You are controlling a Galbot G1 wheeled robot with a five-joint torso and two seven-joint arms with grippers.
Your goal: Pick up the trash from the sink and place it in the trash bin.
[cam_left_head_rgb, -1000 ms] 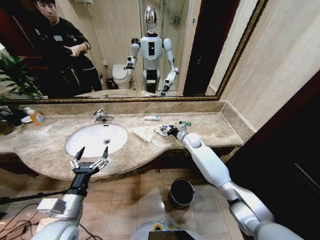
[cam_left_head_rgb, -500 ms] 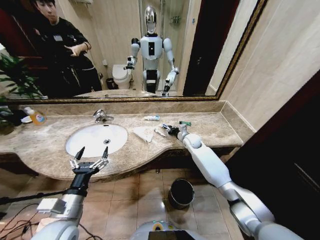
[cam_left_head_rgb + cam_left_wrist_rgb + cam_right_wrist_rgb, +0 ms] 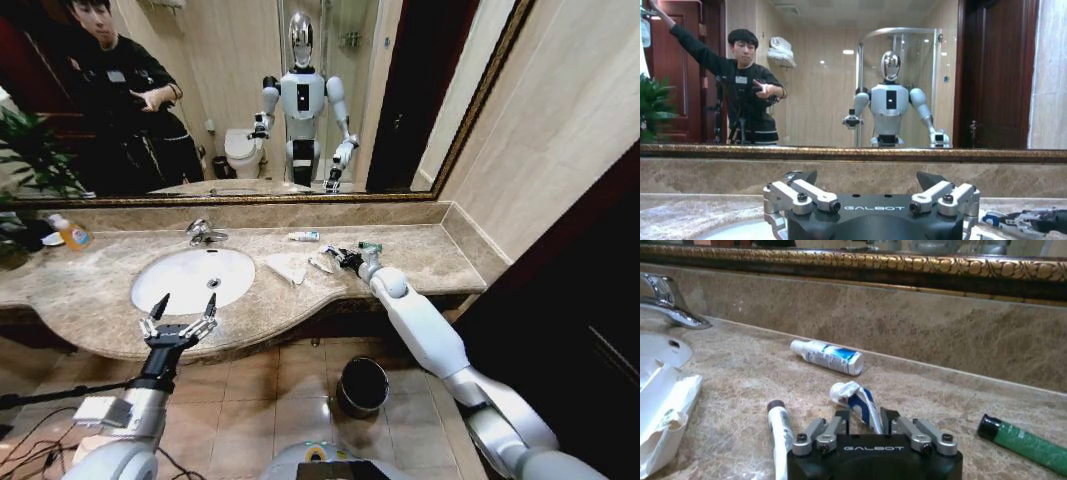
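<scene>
Right wrist view: right gripper point(image 3: 867, 426) was closing its jaws on a crumpled white-and-blue tube point(image 3: 855, 399) on the counter point(image 3: 740, 365), right of the sink point(image 3: 192, 277). Left gripper point(image 3: 180, 317) hung open nr basin's front. Trash bin point(image 3: 362, 386) waited below.

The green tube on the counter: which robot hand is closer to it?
Right. The right gripper sits on the counter just beside the green tube; the left gripper hovers far off, before the sink.
</scene>
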